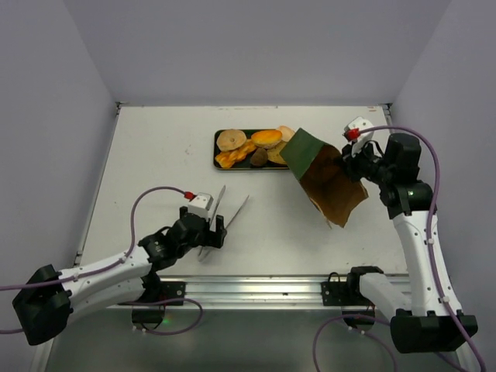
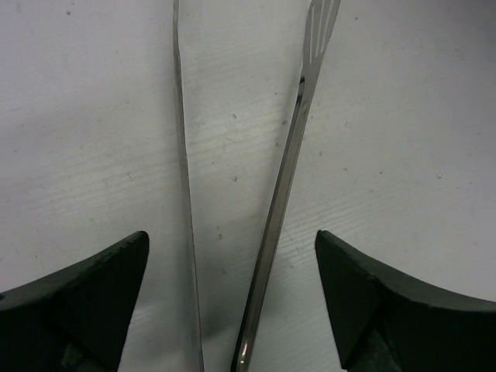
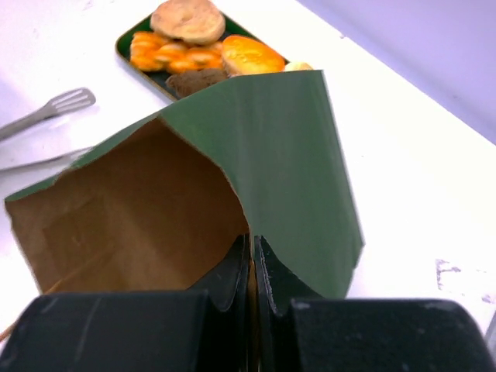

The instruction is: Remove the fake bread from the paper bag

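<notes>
The fake bread lies in a heap on a flat dark green tray at the back middle; in the right wrist view the bread is beyond the bag. The paper bag hangs tilted to the right of the tray, dark green outside and brown inside. My right gripper is shut on its rim. The bag's mouth faces the wrist camera and no bread shows inside it. My left gripper stands open over the table, its fingers apart from the metal tongs lying between them.
The tongs lie spread on the white table in front of the left gripper, tips pointing toward the tray. Grey walls close off the table at the back and both sides. A metal rail runs along the near edge.
</notes>
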{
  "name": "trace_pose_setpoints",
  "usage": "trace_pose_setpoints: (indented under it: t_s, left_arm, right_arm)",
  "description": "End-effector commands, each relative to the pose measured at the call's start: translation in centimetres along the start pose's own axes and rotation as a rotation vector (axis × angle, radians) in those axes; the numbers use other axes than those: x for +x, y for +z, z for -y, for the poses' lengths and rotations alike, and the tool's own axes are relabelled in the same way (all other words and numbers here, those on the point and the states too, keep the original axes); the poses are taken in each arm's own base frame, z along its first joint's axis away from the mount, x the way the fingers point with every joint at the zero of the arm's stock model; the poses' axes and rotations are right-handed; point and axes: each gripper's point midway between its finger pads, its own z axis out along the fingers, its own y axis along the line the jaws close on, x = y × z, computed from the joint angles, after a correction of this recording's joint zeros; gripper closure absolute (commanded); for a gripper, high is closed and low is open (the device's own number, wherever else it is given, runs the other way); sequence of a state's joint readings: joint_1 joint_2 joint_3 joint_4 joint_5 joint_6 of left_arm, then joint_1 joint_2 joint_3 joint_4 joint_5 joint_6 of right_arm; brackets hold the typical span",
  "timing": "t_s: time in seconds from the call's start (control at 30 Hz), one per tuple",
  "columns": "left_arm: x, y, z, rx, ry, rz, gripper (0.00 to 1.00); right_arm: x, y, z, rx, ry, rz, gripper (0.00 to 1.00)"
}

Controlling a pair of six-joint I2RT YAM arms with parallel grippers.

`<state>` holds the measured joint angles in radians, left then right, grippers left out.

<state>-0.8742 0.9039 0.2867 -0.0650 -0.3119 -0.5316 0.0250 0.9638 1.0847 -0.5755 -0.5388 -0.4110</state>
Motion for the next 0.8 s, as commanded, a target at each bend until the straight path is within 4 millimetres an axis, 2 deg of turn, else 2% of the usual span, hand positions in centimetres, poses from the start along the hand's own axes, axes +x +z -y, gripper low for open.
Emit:
trace_pose_setpoints:
  t_s: [0.0, 0.07, 0.17, 0.23, 0.27, 0.4, 0.47, 0.6, 0.7, 0.73, 0.77]
  left_arm:
    - [-2.3, -0.8, 0.4, 0.013, -0.049, 0.096, 0.03]
    - [-3.6, -1.8, 0.9, 0.043, -0.073, 0.138, 0.00]
    - [-5.0, -3.1, 1.2, 0.063, -0.097, 0.174, 0.00]
    - [-6.4, -4.1, 1.4, 0.078, -0.113, 0.214, 0.00]
    - [-6.4, -4.3, 1.4, 0.078, -0.111, 0.212, 0.00]
    - [-8.0, -5.8, 0.9, 0.061, -0.143, 0.253, 0.00]
    - [-8.9, -6.6, -0.2, 0.003, -0.179, 0.283, 0.00]
    - [-9.9, -7.7, -0.9, -0.033, -0.190, 0.306, 0.00]
    - [-10.7, -8.6, -1.0, -0.037, -0.199, 0.323, 0.00]
    - [-10.8, -8.8, -1.1, -0.039, -0.199, 0.326, 0.00]
    - [-10.8, -8.9, -1.1, -0.042, -0.200, 0.323, 0.00]
  right_arm:
    - [-1.5, -1.9, 1.9, 0.135, 0.085, -0.019, 1.00]
    - [-2.7, -3.1, 3.6, 0.249, 0.128, -0.010, 1.00]
    - [-3.9, -4.4, 4.5, 0.335, 0.217, 0.008, 1.00]
    - [-3.8, -4.9, 5.0, 0.391, 0.314, -0.006, 1.00]
    - [-4.4, -5.3, 5.2, 0.411, 0.346, 0.000, 1.00]
    - [-2.6, -4.8, 5.3, 0.459, 0.557, -0.071, 1.00]
    - [-2.1, -4.1, 4.7, 0.437, 0.626, -0.094, 1.00]
    - [-1.9, -3.1, 4.3, 0.405, 0.721, -0.101, 1.00]
    - [-2.1, -2.8, 4.5, 0.410, 0.754, -0.096, 1.00]
    - [-1.6, -3.1, 5.6, 0.444, 0.776, -0.098, 1.00]
    - [-1.4, -3.1, 5.9, 0.449, 0.784, -0.098, 1.00]
